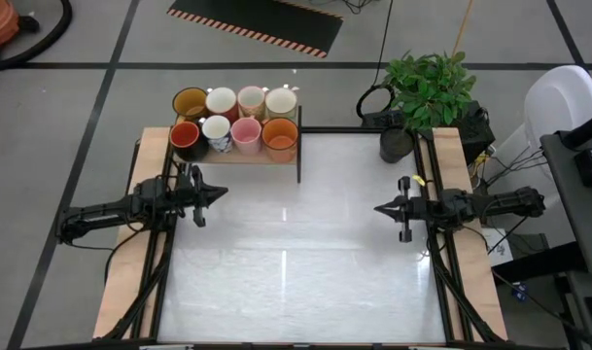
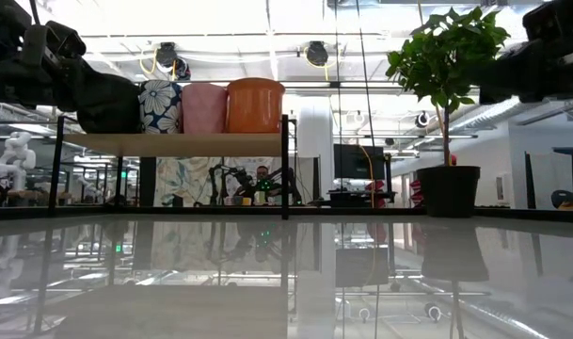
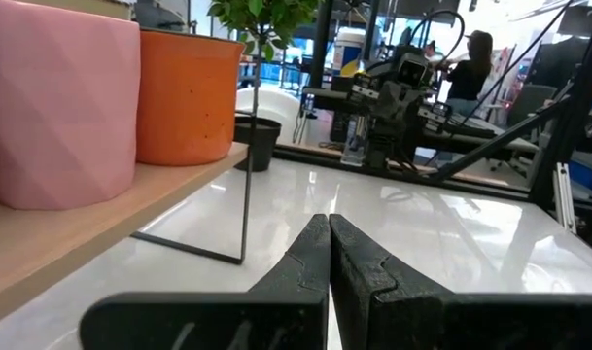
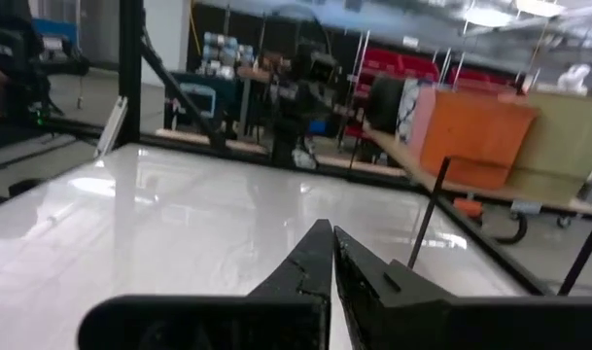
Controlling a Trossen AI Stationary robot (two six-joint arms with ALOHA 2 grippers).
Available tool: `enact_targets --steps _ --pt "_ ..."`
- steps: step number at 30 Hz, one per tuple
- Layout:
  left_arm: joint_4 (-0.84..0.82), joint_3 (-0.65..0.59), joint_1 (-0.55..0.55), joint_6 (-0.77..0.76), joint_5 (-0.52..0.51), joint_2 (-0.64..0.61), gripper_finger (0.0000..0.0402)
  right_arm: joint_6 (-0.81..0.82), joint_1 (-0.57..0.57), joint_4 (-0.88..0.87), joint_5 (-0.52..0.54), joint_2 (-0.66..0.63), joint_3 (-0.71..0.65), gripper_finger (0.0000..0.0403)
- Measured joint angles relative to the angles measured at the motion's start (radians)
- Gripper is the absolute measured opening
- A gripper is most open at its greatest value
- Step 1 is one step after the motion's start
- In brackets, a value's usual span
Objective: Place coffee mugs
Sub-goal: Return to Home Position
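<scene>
Eight mugs stand in two rows on a raised wooden shelf [image 1: 239,156] at the table's far left corner: amber-yellow [image 1: 190,103], two white [image 1: 222,102], cream [image 1: 281,101], red [image 1: 185,137], a white patterned one [image 1: 216,130], pink [image 1: 245,134] and orange [image 1: 280,136]. The low view shows the patterned [image 2: 160,105], pink [image 2: 203,107] and orange [image 2: 255,104] mugs on the shelf board. My left gripper [image 1: 221,193] hovers shut near the table's left side, just in front of the shelf. My right gripper [image 1: 380,208] hovers shut at the right side. Both point toward the table's middle.
A dark grey pot [image 1: 396,144] with a green plant [image 1: 432,86] stands at the far right corner. The shelf stands on thin black legs [image 1: 298,156]. The glossy white tabletop [image 1: 296,262] lies between the two arms. A person sits in the room beyond.
</scene>
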Motion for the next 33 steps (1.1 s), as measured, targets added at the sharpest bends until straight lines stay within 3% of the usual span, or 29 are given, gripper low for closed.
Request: enact_targets --steps 7,15,25,33 --pt "-0.001 0.000 0.000 0.001 0.003 0.000 0.0001 -0.054 0.001 0.022 0.000 -0.021 0.002 0.0000" --pt "0.000 0.000 0.000 0.000 0.008 0.000 0.0001 0.038 0.000 0.010 -0.025 -0.018 0.002 0.0000" --pt "0.032 -0.001 0.000 -0.004 0.192 0.001 0.0001 -0.015 -0.001 0.016 -0.026 -0.017 0.002 0.0000" --pt "0.034 -0.001 -0.003 -0.040 0.199 0.001 0.0001 -0.014 0.000 0.018 -0.026 -0.017 0.002 0.0000"
